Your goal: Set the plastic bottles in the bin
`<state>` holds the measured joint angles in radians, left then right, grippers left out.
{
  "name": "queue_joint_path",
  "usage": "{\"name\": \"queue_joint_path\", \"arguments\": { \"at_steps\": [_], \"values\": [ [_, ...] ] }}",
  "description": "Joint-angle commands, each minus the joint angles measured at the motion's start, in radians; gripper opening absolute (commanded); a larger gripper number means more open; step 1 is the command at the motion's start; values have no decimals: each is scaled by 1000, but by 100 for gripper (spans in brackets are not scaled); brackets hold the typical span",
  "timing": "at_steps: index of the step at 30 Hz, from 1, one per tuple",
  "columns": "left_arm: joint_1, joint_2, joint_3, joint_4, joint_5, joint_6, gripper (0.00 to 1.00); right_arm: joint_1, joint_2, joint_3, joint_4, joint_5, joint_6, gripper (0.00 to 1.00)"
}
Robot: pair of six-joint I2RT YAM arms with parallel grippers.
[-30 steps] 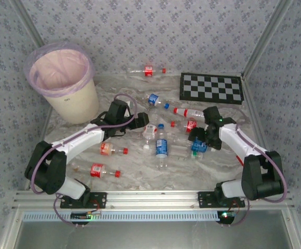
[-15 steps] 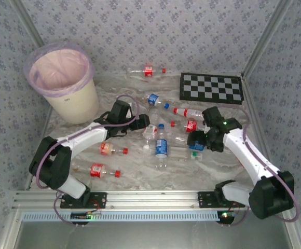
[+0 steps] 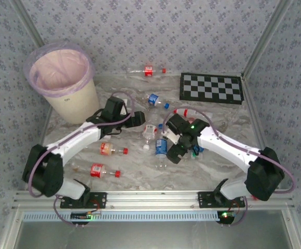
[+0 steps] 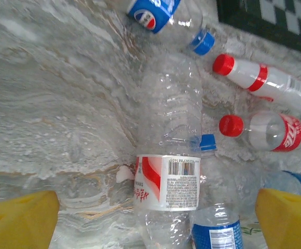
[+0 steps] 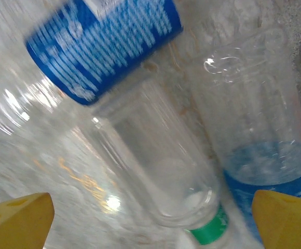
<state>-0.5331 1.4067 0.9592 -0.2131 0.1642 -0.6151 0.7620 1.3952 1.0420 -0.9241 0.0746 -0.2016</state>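
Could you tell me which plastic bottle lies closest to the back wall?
The red-labelled bottle lying alone at the back, just left of the checkerboard; every other bottle lies farther forward.

Clear bottles [image 4: 168, 119] with red or blue labels [image 4: 167, 181]; cream bin [image 3: 80, 101], pink liner [image 3: 57, 70]; black-and-white checkerboard [image 3: 211, 88].

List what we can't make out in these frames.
Top view: the right arm covers part of the central bottles.
Right wrist view: blue label print is blurred; green-capped bottle is cut off by the bottom edge.
Left wrist view: checkerboard is cut off by the top edge.
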Motion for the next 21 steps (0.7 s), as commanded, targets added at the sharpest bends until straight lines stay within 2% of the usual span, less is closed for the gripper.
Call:
{"name": "queue_joint_path", "arguments": {
  "at_steps": [1,8,14,19,21],
  "values": [
    [38,-63,-60,-14,5,-27,95,-4,37,-14,-27,77,-269,100],
    [48,-120,-87,-9,6,-42,95,-18,118,-53,77,-3,-340,100],
    [50,-128,-94,24,25,-68,92,-29,194,-52,107,25,-333,99],
    [53,-135,-93,26,28,-78,92,-33,179,-35,99,22,-292,87],
    [54,-142,-97,27,25,-83,92,-37,154,-21,77,5,-260,78]
  ]
}}
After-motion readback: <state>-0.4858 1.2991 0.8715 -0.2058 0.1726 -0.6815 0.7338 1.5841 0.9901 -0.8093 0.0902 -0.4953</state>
